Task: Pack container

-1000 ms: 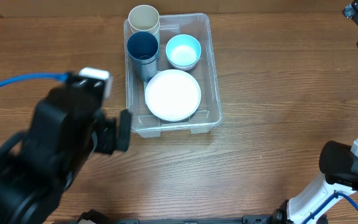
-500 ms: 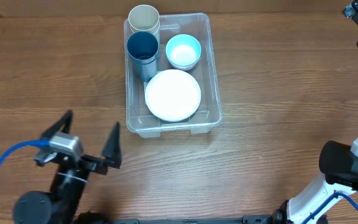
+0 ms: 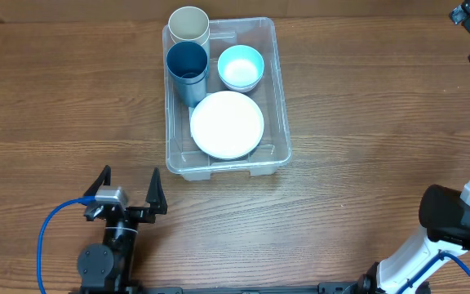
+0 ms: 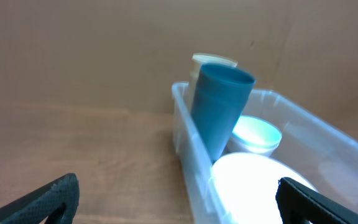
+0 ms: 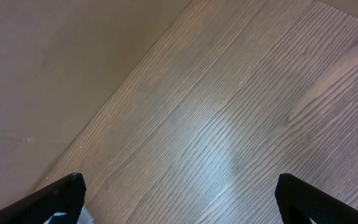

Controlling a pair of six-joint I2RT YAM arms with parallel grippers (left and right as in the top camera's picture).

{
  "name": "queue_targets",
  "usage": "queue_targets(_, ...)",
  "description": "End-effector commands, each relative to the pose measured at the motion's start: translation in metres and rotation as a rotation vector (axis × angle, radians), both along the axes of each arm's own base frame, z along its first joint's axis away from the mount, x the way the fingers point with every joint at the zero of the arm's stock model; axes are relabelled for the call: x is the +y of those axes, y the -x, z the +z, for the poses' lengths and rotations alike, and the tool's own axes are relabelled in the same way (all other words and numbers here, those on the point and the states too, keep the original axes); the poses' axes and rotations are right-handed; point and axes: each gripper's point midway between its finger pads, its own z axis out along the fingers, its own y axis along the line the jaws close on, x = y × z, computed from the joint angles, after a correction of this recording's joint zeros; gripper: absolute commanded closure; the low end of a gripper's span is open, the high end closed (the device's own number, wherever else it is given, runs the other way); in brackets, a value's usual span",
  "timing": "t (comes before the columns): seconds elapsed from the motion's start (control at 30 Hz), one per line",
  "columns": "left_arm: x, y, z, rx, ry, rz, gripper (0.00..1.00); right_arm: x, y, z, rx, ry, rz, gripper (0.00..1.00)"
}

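I judge packing done: container (image 3: 276,73) full, left hand (image 3: 130,174) spread and empty (right hand (image 5: 179,202) too); next, park both arms.

This looks like a robotics lab bench. A bare brown wood-grain surface (image 3: 365,122) backs onto a plain tan wall (image 4: 104,50). A black robot arm (image 3: 103,263) trails a loose blue cable (image 3: 55,209), and a white-and-black robot arm (image 3: 463,212) stands near the surface's edge.
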Motion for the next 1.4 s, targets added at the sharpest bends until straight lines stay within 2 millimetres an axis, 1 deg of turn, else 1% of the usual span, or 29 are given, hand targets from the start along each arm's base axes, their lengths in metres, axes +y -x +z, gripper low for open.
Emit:
queue_targets(0.0,0.011,-0.001,-0.03,0.09,0.005,0.058,0.0,-0.001,0.0,0.004,-0.011,0.003,-0.005,0.0)
queue_targets(0.03,0.011,-0.001,-0.03,0.088,-0.014,0.058,0.0,-0.001,0.0,0.004,-0.011,0.003,-0.005,0.0)
queue_targets(0.5,0.011,-0.001,-0.03,0.088,-0.013,0.057,0.0,-0.001,0.0,0.004,-0.011,0.003,-0.005,0.0)
queue_targets(0.57,0.011,-0.001,-0.03,0.088,-0.013,0.057,0.0,0.006,-0.004,-0.001,-0.002,0.0,0.011,0.0)
queue_targets(0.6,0.011,-0.001,-0.03,0.088,-0.013,0.057,0.0,0.014,-0.006,0.0,-0.003,0.001,0.032,0.0)
queue_targets(0.63,0.011,-0.001,-0.03,0.088,-0.013,0.057,0.0,0.029,-0.007,0.005,-0.015,0.004,0.066,0.0)
queue_targets(0.67,0.011,-0.001,-0.03,0.088,-0.013,0.057,0.0,0.049,-0.008,0.011,-0.029,0.007,0.109,0.0)
queue_targets(0.7,0.011,-0.001,-0.03,0.088,-0.013,0.057,0.0,0.073,-0.008,0.019,-0.048,0.009,0.165,0.0)
queue_targets(0.77,0.011,-0.001,-0.03,0.088,-0.013,0.057,0.0,0.11,-0.004,0.032,-0.082,0.021,0.248,0.0)
queue_targets(0.83,0.011,-0.001,-0.03,0.088,-0.013,0.057,0.0,0.135,-0.004,0.062,-0.19,0.088,0.284,0.0)
queue_targets(0.9,0.011,-0.001,-0.03,0.088,-0.013,0.057,0.0,0.153,-0.005,0.089,-0.323,0.115,0.304,0.0)
queue_targets(0.93,0.011,-0.001,-0.03,0.088,-0.013,0.057,0.0,0.159,-0.006,0.102,-0.405,0.114,0.312,0.0)
queue_targets(0.97,0.011,-0.001,-0.03,0.088,-0.013,0.057,0.0,0.163,-0.006,0.113,-0.478,0.111,0.318,0.0)
queue_targets(1.0,0.011,-0.001,-0.03,0.088,-0.013,0.057,0.0,0.164,-0.002,0.119,-0.556,0.111,0.314,0.0)
queue_targets(1.03,0.011,-0.001,-0.03,0.088,-0.013,0.057,0.0,0.163,0.003,0.118,-0.593,0.112,0.31,0.0)
queue_targets(1.07,0.011,-0.001,-0.03,0.088,-0.013,0.057,0.0,0.161,0.012,0.11,-0.61,0.113,0.309,0.0)
queue_targets(1.13,0.011,-0.001,-0.03,0.088,-0.013,0.057,0.0,0.158,0.033,0.085,-0.613,0.112,0.307,0.0)
queue_targets(1.2,0.011,-0.001,-0.03,0.088,-0.013,0.057,0.0,0.156,0.058,0.05,-0.611,0.103,0.317,0.0)
queue_targets(1.23,0.011,-0.001,-0.03,0.088,-0.013,0.057,0.0,0.157,0.067,0.04,-0.65,0.096,0.327,0.0)
queue_targets(1.27,0.011,-0.001,-0.03,0.088,-0.013,0.057,0.0,0.159,0.083,0.03,-0.722,0.126,0.367,0.0)
queue_targets(1.33,0.011,-0.001,-0.03,0.088,-0.013,0.057,0.0,0.164,0.097,0.019,-0.774,0.186,0.439,0.0)
queue_targets(1.37,0.011,-0.001,-0.03,0.088,-0.013,0.057,0.0,0.166,0.11,0.008,-0.806,0.239,0.485,0.0)
